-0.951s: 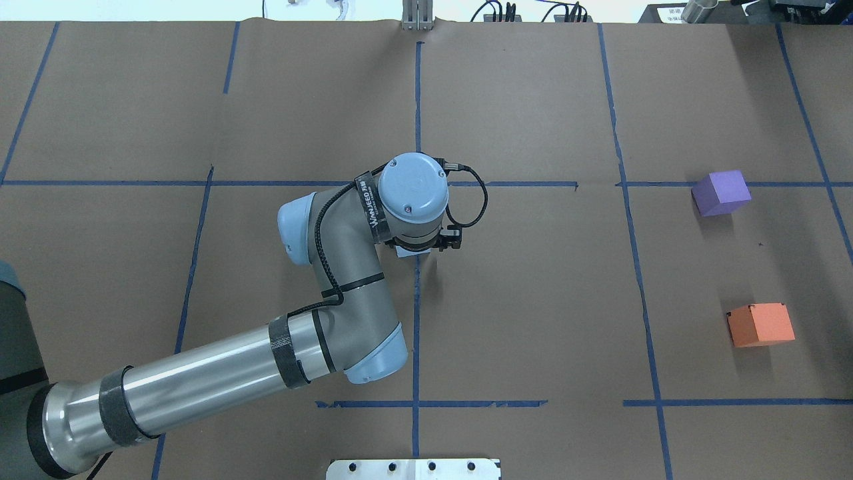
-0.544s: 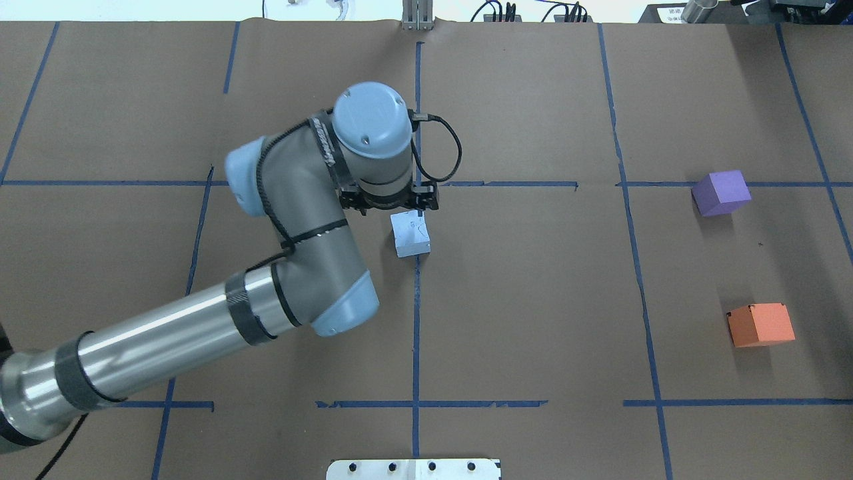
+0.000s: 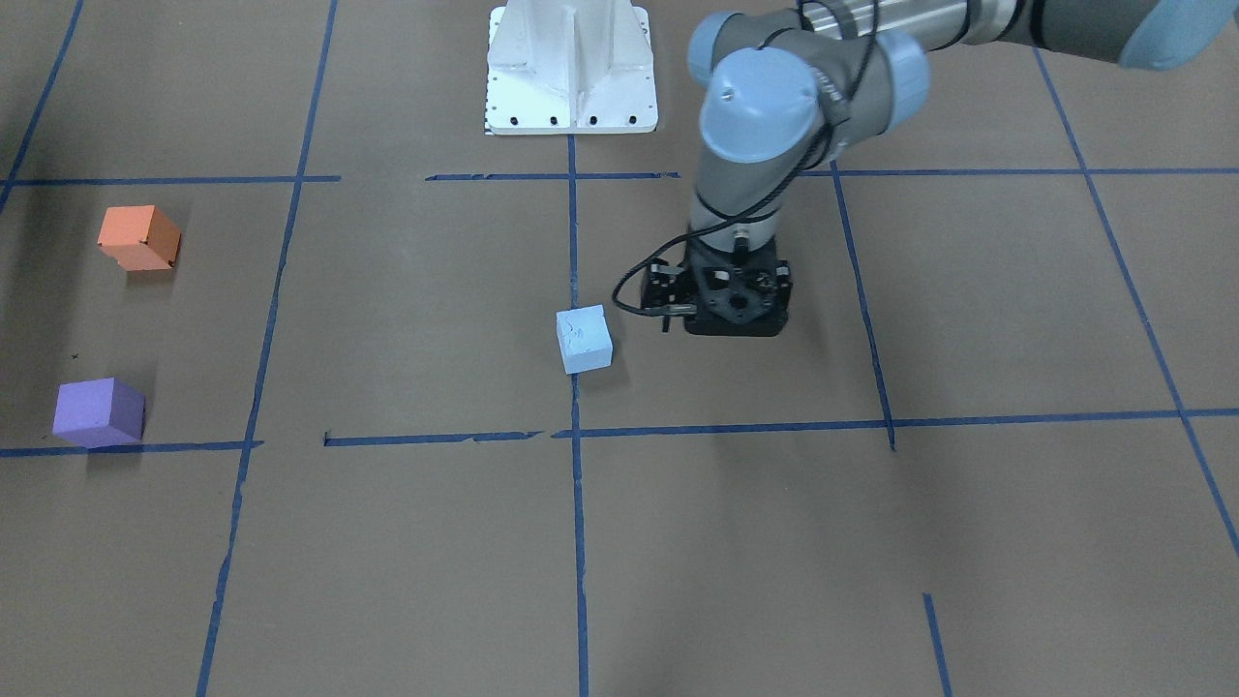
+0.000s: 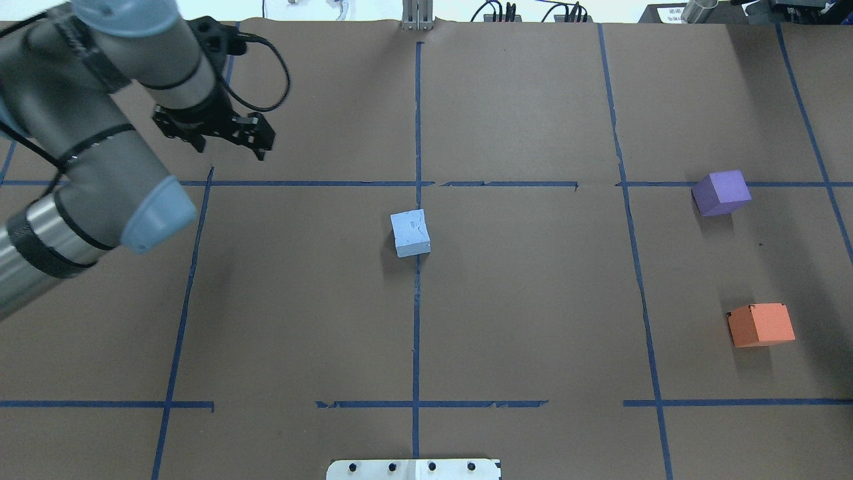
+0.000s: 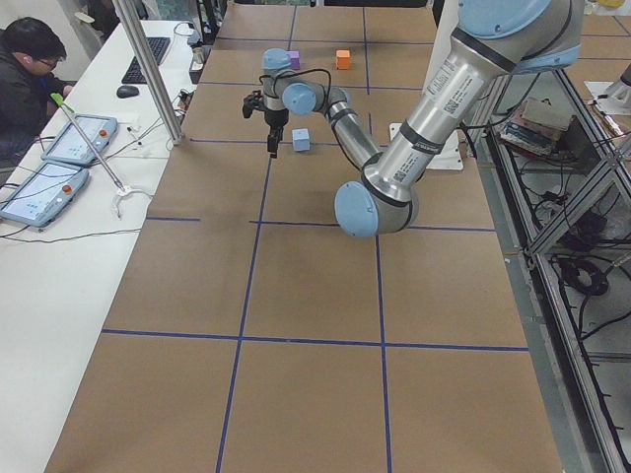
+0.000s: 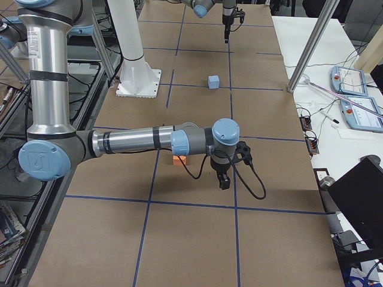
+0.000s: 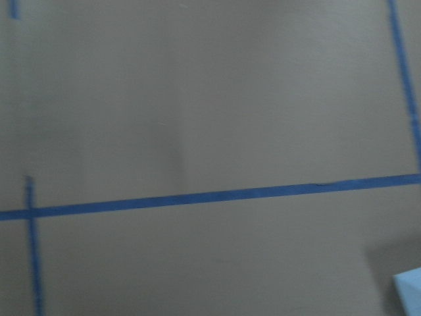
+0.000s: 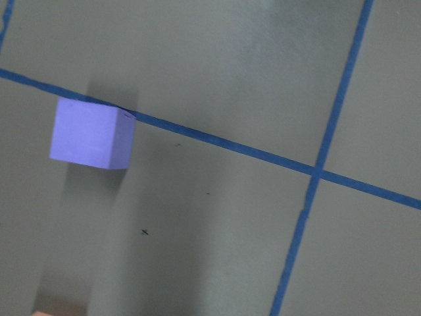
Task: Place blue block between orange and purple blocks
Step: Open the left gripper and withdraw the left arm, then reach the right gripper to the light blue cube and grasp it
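The light blue block [image 4: 410, 233] sits alone on the brown paper at the table's middle, on a blue tape line; it also shows in the front view [image 3: 584, 340] and at the left wrist view's corner [image 7: 411, 293]. The purple block [image 4: 721, 192] and the orange block [image 4: 761, 325] stand at the right side with a gap between them. My left gripper [image 4: 223, 137] hangs high at the far left, well away from the blue block; its fingers are open. My right gripper [image 6: 223, 181] hovers beside the orange block [image 6: 179, 159]; I cannot tell whether it is open.
The white base plate [image 4: 413, 469] is at the near edge. A metal post [image 4: 416, 17] stands at the far edge. An operator [image 5: 25, 69] sits at a side table with tablets beyond the far edge. Blue tape lines grid the paper.
My left arm has swung up and away to the left from over the blue block. The blue block has stayed in the same place on the table.
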Motion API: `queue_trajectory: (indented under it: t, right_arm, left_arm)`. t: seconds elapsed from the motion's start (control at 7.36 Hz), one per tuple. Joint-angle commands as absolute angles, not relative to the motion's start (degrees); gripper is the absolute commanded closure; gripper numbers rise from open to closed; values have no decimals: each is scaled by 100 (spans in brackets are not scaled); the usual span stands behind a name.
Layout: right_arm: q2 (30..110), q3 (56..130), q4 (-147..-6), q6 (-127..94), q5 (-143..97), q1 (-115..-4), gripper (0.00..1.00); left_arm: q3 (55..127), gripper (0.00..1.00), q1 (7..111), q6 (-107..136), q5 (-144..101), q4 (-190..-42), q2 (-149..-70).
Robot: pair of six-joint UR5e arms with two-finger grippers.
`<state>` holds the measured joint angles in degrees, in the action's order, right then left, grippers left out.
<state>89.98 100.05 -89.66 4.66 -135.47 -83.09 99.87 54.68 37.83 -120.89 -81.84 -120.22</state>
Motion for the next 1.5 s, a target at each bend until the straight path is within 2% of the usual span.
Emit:
queue_trajectory:
  t: [0.0,0.27,0.54,0.68,1.09,1.22,1.36]
  right_arm:
    - [8441,10500,-8974,-1343,-13562,-7406,0]
    - [7372,10608,-9017,-3172,-13291,-6203,0]
    - [6263,10417,-9044,-4826,-12083,-4630,0]
    - [5675,10084,-9044,-5339,-11737,-4153,0]
    - [3811,8207,-9044,-5669,-11162,-3446,0]
    - [3501,7800,-9044,-5669,-11153,-3341,0]
    - [3489,7761,-9027,-5634,-11145,-3322,0]
  left_arm:
    - [9924,0,6927,1549,-13116,-8174,-11034]
    - [9922,0,7461,809,-13280,-8182,-10374]
    - [9932,0,7462,1122,-13280,-8191,-10327]
    - [9949,0,7462,1203,-13280,-8191,-10327]
    - [9940,0,7462,1300,-13280,-8200,-10327]
    - [9967,0,7462,1327,-13280,-8200,-10327]
    - [9967,0,7462,1327,-13280,-8191,-10327]
